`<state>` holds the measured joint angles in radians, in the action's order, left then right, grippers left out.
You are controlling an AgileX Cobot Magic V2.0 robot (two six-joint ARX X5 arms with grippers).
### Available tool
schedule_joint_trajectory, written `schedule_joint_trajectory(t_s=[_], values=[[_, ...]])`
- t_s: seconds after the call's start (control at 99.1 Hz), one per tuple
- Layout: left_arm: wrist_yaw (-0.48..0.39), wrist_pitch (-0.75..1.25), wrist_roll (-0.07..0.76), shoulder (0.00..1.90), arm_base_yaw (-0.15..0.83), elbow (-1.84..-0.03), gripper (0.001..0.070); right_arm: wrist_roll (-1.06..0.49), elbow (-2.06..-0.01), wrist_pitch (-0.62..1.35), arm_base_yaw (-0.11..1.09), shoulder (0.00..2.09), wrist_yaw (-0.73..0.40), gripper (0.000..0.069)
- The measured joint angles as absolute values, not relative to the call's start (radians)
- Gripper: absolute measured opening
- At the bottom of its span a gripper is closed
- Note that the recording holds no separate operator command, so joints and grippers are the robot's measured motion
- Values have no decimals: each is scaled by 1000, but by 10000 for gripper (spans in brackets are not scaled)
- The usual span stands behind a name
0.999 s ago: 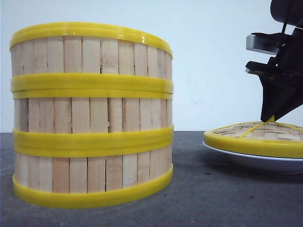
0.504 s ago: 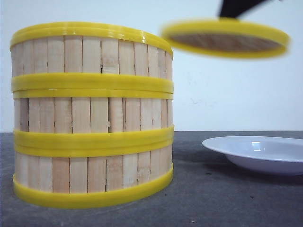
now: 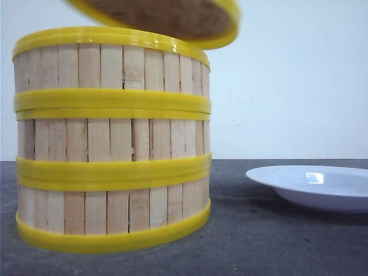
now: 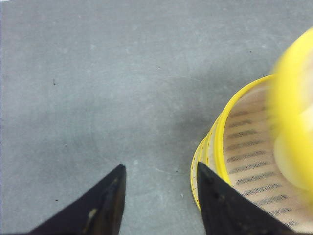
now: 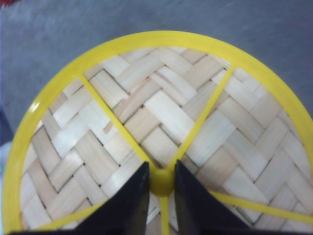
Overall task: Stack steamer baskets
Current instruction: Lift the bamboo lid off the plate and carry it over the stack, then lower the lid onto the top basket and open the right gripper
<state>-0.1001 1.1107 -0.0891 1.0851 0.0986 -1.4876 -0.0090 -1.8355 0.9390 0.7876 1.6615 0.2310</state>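
A: Where are the steamer baskets (image 3: 112, 138)?

B: All three stand stacked in one column on the grey table (image 3: 270, 241), at the left of the front view, close to the camera. A white plate (image 3: 313, 187) lies to their right, apart from them.

A: And the lid (image 3: 172, 17)?

B: It hangs tilted in the air over the right part of the stack's top rim, not resting on it. From the right wrist camera the right gripper (image 5: 162, 182) has its two black fingers pressed in on the lid's yellow knob (image 5: 162, 181), one on each side, with the woven top spread out beyond them.

A: What about the other arm?

B: The left gripper (image 4: 161, 196) has its fingers spread with nothing between them, only bare table. One fingertip (image 4: 208, 183) sits just beside the stack's yellow rim; I cannot tell whether they touch. The blurred yellow lid edge shows over the basket's slatted floor.
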Motion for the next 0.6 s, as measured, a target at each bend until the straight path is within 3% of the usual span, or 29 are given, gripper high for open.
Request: schedule_joint_trajectory(t_s=[0.595], values=[[-100, 1111, -89, 1085, 98, -1488, 269, -30, -1840, 923, 833, 1763, 199, 58]])
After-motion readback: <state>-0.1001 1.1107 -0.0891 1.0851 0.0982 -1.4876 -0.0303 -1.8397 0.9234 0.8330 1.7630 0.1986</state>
